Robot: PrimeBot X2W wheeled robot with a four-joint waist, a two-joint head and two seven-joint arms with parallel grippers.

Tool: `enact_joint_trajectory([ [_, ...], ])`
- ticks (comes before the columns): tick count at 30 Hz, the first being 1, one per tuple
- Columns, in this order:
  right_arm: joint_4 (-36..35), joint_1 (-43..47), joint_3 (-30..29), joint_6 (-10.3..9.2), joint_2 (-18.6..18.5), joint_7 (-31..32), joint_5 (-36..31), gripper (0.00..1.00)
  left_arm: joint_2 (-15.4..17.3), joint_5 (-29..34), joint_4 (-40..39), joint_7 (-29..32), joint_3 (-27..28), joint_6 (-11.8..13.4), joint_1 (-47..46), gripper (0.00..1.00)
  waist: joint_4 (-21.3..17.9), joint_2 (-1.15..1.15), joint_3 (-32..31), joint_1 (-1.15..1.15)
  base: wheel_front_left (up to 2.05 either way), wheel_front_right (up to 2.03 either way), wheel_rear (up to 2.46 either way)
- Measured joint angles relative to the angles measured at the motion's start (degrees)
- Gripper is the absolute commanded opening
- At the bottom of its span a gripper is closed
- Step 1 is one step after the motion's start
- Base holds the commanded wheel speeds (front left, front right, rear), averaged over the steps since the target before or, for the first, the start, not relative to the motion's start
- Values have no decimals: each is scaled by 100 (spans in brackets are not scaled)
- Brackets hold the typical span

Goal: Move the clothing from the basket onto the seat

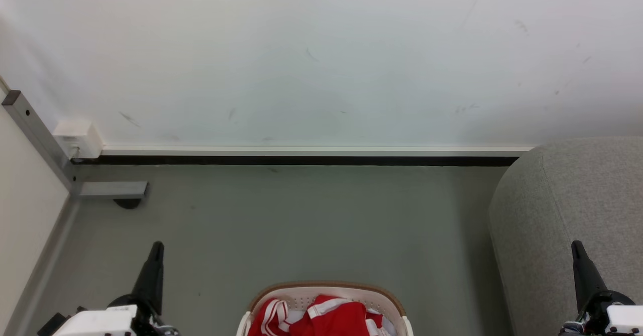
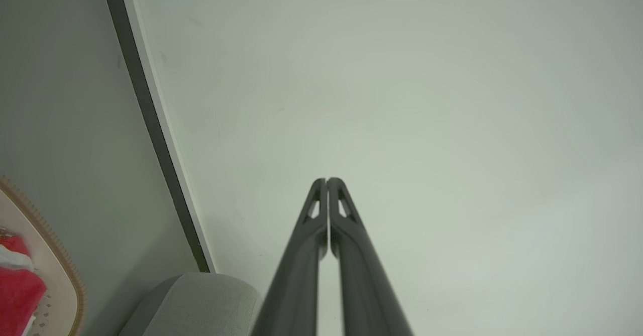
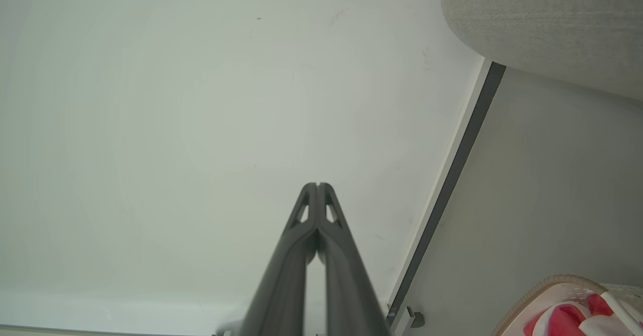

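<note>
Red clothing (image 1: 326, 318) with white stripes lies bunched inside the white basket (image 1: 327, 287) with a brown rim, at the bottom middle of the head view. The grey seat (image 1: 562, 215) fills the right side. My left gripper (image 1: 156, 248) stands at the lower left over the floor, well left of the basket. My right gripper (image 1: 576, 246) stands at the lower right in front of the seat. In the left wrist view my left gripper (image 2: 326, 180) is shut and empty. The right gripper (image 3: 317, 185) is likewise shut on nothing. The basket rim (image 2: 65, 265) (image 3: 542, 288) and clothing (image 2: 17, 286) (image 3: 562, 321) show at wrist view corners.
A white wall (image 1: 321, 60) with a dark skirting strip (image 1: 301, 160) runs across behind the grey floor (image 1: 301, 225). A metal post with a foot bracket (image 1: 113, 189) and a white box (image 1: 78, 137) stand at the left corner.
</note>
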Motion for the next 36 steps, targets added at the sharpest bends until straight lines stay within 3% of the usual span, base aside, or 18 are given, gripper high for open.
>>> enact_joint_trajectory([
  [4,0,0,0,0,0,0,0,0,0,0,0,0,0,0,0,0,0,0,0,0,0,0,0],
  [5,21,12,5,0,1,-2,2,100,-7,3,19,-5,0,2,8,100,0,0,0,0,0,0,0],
  [22,-33,159,311,0,79,-349,33,100,-57,302,21,-369,-81,33,195,100,-37,0,41,0,0,0,0],
  [30,-133,120,654,0,-42,-565,-545,100,-56,1038,-126,-566,-36,44,194,100,-100,0,32,0,0,0,0],
  [36,-268,59,760,0,-94,-717,-1363,100,-54,1804,-308,-716,-152,125,201,100,-136,0,21,0,0,0,0],
])
